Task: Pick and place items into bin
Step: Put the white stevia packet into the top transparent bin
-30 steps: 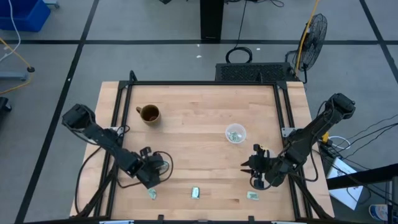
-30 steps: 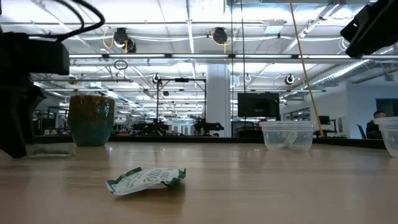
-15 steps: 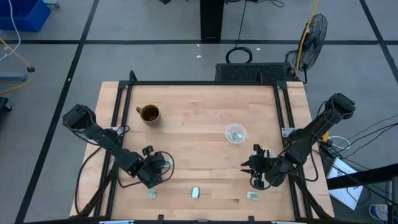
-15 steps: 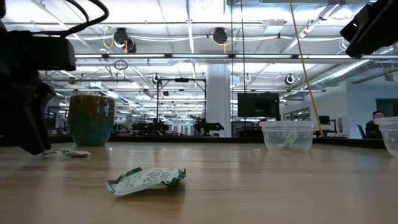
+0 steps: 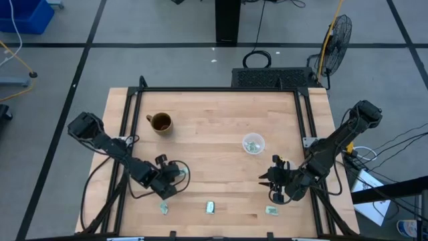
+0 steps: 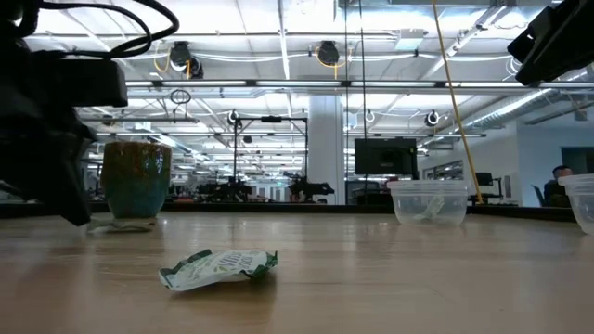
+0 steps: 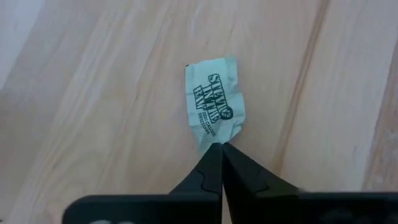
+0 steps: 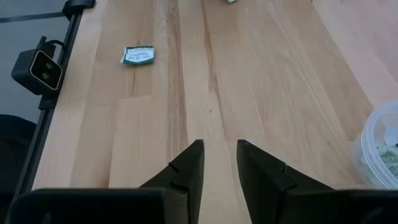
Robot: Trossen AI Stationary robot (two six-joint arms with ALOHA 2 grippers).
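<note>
A pale teal printed packet [image 7: 214,106] lies flat on the wooden table near its left front; it also shows in the low view [image 6: 121,225], beside the dark left arm. My left gripper [image 7: 221,147] [image 5: 172,178] is shut, its tips at the packet's near corner. Other packets lie along the front edge [image 5: 164,209] [image 5: 210,207] [image 5: 272,210]; one is crumpled in the low view [image 6: 220,265]. The bin, a clear round tub [image 5: 253,143] [image 6: 429,200], stands right of centre. My right gripper [image 8: 221,155] [image 5: 275,184] hovers open at the front right over bare wood. My left gripper's two fingers meet on the packet's near corner [image 7: 217,140], which narrows to a point between the very tips. The fingers come in low and slanting, pointing toward the table's right. The rest of the packet lies flat on the table beyond the tips.
A brown mug [image 5: 160,122] [image 6: 137,178] stands at the far left. A black frame [image 5: 214,89] borders the table. A small camera [image 8: 37,68] sits on the front rail. Bare wood spans the middle of the table.
My left gripper has shut, its fingers having stood apart a moment ago. It has also moved a little toward the table's right edge. My right arm has kept still.
</note>
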